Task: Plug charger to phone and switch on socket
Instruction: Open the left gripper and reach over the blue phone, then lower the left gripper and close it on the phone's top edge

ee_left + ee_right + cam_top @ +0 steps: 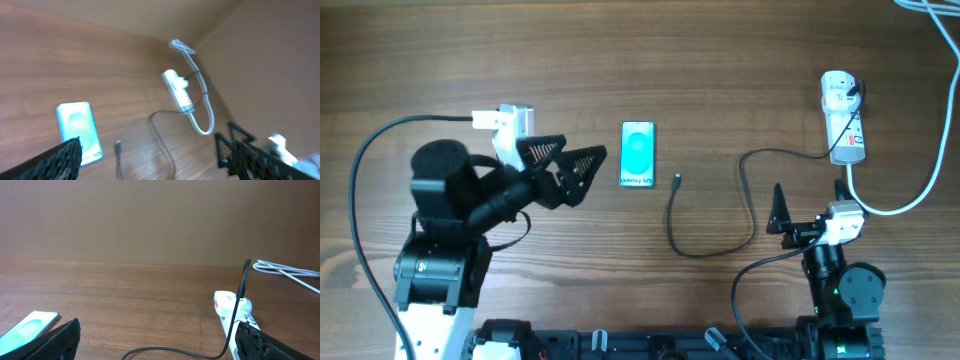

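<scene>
We saw both tools released. The left tool (pixel 575 158) was beside the phone (pixel 637 154), which lay on the bench (pixel 440 60) lengthwise away from us. The tip of the charger (pixel 677 181) was just right of its near end. The right tool (pixel 782 215) was nearer the socket (pixel 843 125).

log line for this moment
left end effector open, empty | right end effector open, empty | charger tip beside phone, unplugged | socket untouched

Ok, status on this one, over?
Left gripper open, empty, near phone. Right gripper open, empty. Charger not in phone, tip lying beside it; socket untouched. Nothing between tip and phone.
</scene>
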